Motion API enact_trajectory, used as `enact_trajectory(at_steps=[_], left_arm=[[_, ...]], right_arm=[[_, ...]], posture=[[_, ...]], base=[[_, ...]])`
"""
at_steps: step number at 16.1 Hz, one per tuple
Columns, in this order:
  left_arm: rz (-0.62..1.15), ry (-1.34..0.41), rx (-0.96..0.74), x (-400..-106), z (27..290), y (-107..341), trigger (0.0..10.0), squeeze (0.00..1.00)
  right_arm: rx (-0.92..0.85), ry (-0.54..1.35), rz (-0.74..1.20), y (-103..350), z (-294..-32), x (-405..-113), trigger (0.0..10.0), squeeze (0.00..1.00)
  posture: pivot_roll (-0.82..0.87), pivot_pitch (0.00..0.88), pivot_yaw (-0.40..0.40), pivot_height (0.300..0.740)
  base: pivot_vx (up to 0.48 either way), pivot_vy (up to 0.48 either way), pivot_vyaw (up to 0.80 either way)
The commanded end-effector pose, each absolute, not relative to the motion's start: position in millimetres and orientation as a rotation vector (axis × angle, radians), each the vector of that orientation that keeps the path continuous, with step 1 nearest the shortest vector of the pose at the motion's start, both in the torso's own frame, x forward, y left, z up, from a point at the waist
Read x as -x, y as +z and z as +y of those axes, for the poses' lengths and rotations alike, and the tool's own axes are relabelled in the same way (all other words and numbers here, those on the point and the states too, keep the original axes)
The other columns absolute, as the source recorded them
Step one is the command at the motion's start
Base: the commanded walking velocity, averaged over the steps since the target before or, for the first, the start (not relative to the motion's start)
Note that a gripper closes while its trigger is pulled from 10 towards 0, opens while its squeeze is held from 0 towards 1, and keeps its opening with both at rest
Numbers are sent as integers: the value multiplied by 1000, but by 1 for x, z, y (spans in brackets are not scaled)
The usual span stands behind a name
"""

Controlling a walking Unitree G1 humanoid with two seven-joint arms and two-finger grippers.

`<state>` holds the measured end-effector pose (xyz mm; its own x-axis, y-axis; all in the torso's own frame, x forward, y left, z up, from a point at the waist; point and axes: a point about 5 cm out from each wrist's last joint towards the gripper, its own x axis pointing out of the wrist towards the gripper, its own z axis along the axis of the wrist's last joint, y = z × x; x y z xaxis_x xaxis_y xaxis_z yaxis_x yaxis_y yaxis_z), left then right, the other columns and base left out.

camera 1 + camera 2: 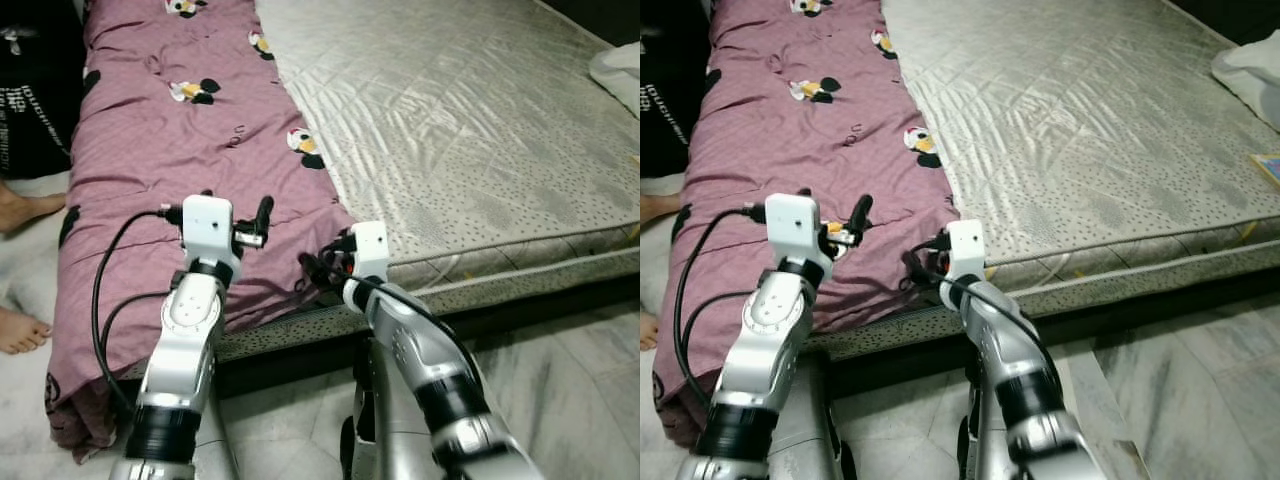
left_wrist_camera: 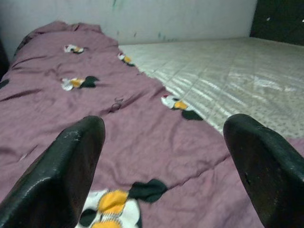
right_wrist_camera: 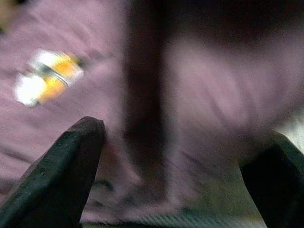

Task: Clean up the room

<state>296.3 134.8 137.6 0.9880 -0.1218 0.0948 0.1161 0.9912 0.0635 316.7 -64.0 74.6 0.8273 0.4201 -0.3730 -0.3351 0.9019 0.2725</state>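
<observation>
A purple blanket printed with cartoon figures lies along the left side of the bed and hangs over its front edge. My left gripper hovers open just above the blanket near that edge; the left wrist view shows both fingers spread with blanket between them. My right gripper is low at the blanket's front right corner, where it meets the mattress. In the blurred right wrist view its fingers stand apart with purple cloth beyond them, holding nothing.
A person's bare feet stand on the floor left of the bed, beside a dark bag. A white cloth lies at the mattress's far right, and a small coloured item at its right edge. Marble floor runs along the front.
</observation>
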Motion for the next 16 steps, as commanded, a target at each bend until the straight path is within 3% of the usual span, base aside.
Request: enact_trajectory(at_steps=[1,3,6,11,14,16], left_arm=[[-92,-130,-61,-293,134,138,10000,0],[-93,-149,-62,-294,131,139,10000,0],[-117,-226,-58,-308,112,148,10000,0],[-182,-560,-191,-313,51,153,10000,0],[-306,-568,-207,-316,39,176,10000,0],[-402,-426,-188,-320,53,199,10000,0]], right_arm=[[-182,299,541,56,-83,-315,10000,0],[-219,182,591,45,-105,-316,10000,0],[-290,169,363,74,-126,-318,10000,0],[-270,212,228,93,-156,-253,10000,0],[-266,213,126,111,-161,-240,10000,0],[-228,241,98,115,-162,-229,10000,0]], posture=[[55,123,-70,517],[47,128,-66,517],[17,108,-50,517],[-74,67,-6,517],[-88,48,3,517],[-80,34,6,517]], base=[[0,0,0],[0,0,0],[0,0,0],[0,0,0],[0,0,0],[0,0,0]])
